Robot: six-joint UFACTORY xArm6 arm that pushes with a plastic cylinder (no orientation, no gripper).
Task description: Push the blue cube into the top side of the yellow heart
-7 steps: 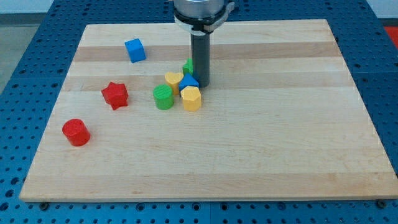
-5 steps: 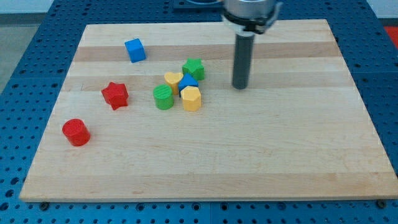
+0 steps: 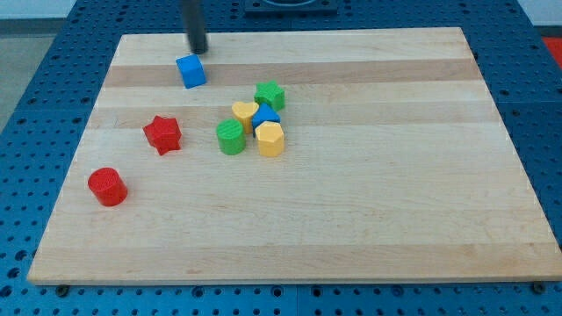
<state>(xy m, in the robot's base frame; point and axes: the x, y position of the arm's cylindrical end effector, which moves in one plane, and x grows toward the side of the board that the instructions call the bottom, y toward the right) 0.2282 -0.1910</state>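
The blue cube [image 3: 190, 70] sits near the board's upper left. My tip [image 3: 199, 50] is just above it, slightly to its right, a small gap apart. The yellow heart [image 3: 245, 112] lies in a cluster near the board's middle, to the lower right of the cube. Its top side faces open board.
Around the heart: a green block [image 3: 270, 95] at upper right, a blue block [image 3: 267, 116] to the right, a yellow hexagonal block [image 3: 270, 139] below right, a green cylinder [image 3: 231, 137] below left. A red star [image 3: 162, 134] and a red cylinder [image 3: 107, 186] lie at the left.
My tip has moved from the cluster's right side up and far left to just above the blue cube. The green block has shifted slightly up. The other blocks have not moved.
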